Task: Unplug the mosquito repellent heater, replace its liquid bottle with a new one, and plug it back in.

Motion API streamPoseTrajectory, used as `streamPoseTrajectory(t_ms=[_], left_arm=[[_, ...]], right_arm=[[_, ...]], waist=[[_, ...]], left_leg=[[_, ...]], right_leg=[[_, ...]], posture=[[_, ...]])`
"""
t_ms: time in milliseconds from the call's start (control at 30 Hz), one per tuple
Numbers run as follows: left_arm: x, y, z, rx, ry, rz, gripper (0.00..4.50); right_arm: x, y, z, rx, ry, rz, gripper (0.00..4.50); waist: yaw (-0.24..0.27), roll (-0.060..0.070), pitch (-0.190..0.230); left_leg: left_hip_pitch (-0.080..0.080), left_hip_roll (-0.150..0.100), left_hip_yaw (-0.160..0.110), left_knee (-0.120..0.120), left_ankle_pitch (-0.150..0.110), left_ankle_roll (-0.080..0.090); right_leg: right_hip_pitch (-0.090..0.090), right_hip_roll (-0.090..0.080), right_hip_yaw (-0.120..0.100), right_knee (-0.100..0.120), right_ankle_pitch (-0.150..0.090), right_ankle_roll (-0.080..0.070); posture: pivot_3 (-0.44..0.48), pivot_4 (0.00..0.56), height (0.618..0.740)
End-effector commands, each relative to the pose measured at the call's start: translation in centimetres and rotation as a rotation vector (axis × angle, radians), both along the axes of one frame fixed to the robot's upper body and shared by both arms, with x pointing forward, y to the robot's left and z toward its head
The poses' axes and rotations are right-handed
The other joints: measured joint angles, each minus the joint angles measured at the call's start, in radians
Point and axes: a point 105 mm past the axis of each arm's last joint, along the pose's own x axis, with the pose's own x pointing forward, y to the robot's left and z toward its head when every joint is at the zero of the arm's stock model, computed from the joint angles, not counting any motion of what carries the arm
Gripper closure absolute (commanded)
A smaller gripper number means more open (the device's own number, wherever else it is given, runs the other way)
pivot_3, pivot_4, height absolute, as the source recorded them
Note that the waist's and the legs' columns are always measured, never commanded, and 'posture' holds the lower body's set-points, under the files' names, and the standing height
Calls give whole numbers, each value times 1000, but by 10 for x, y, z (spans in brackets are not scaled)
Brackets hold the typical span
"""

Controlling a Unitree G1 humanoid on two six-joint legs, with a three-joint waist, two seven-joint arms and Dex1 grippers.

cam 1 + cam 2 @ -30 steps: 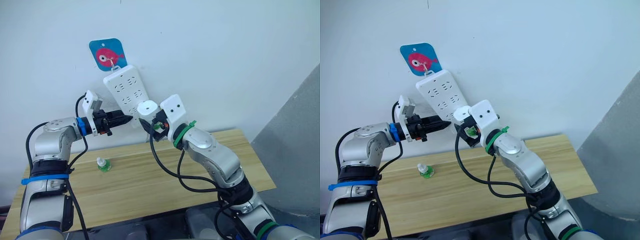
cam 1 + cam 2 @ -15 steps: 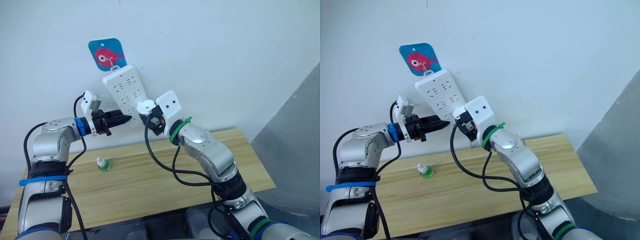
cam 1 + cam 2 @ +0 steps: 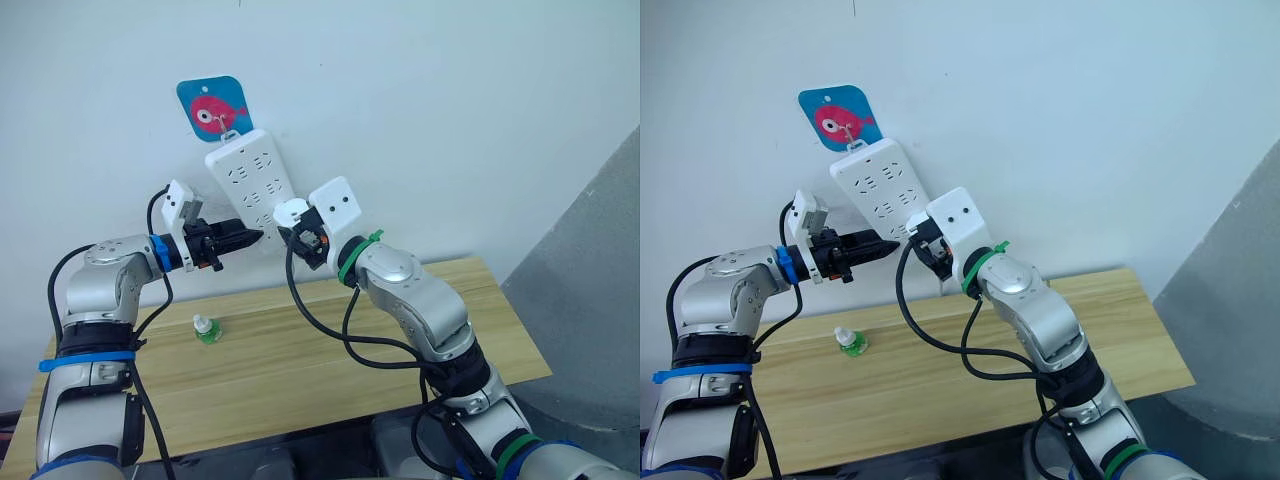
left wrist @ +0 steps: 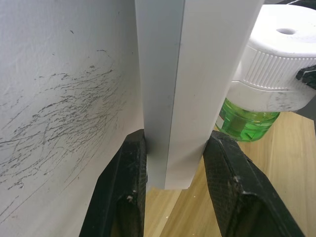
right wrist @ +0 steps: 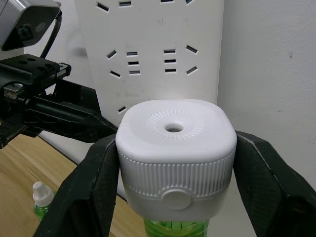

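STEP: unplugging | we clamp the power strip [image 3: 252, 190] edge with left gripper [image 4: 173, 163] | right gripper [image 5: 173, 173] grips mosquito repellent heater [image 5: 174, 153] just before strip | NEXT: pull heater out of strip

Your right gripper [image 5: 173, 197] has closed on the mosquito repellent heater [image 5: 175, 158] over the last second (a green bottle hangs under it), at the lower end of the power strip [image 3: 252, 190]. It now sits just beside that strip's lower edge.
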Motion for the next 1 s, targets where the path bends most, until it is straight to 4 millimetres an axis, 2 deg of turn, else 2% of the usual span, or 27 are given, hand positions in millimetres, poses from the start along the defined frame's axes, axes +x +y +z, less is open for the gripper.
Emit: streamPoseTrajectory(t_ms=[33, 233, 633, 833, 933, 1000], left_arm=[[3, 1, 18, -15, -82, 16, 3185], [6, 6, 17, -1, -86, 41, 3185], [11, 13, 12, 59, -130, 81, 3187], [7, 19, 15, 38, -133, 91, 3187], [-2, 27, 17, 15, -127, 78, 3187], [-4, 32, 14, 41, -126, 87, 2469]], right_arm=[[-10, -2, 18, 50, -44, 25, 1572], [-17, -5, 23, 46, -46, 27, 1572], [-24, -20, 38, 45, -50, 18, 1572], [-25, -53, 42, 49, -52, -11, 1572], [-24, -68, 42, 62, -38, -21, 1572], [-24, -72, 41, 66, -33, -22, 1572]], waist=[[0, 0, 0], [0, 0, 0], [-3, 1, 1], [-3, 1, 1], [-8, 1, 1], [-14, 1, 1]], left_leg=[[-2, 0, 0, 0, 0, 0], [-8, -1, -2, 0, 0, 0], [-7, -3, -2, 2, 0, 0], [-7, -3, -1, 4, 0, 0], [-7, -3, -1, 4, 0, 0], [-7, -2, -1, 3, 0, 0]], right_leg=[[-1, 0, 0, 0, 0, 0], [-6, -2, -1, -1, 0, 0], [-5, -3, -1, 0, 1, 1], [-5, -3, 0, 0, 2, 3], [-5, -3, 0, 0, 2, 3], [-5, -2, 0, 0, 2, 2]], posture=[[-235, 122, 734], [-242, 124, 734], [-249, 124, 734], [-245, 119, 734], [-245, 113, 734], [-244, 109, 734]])
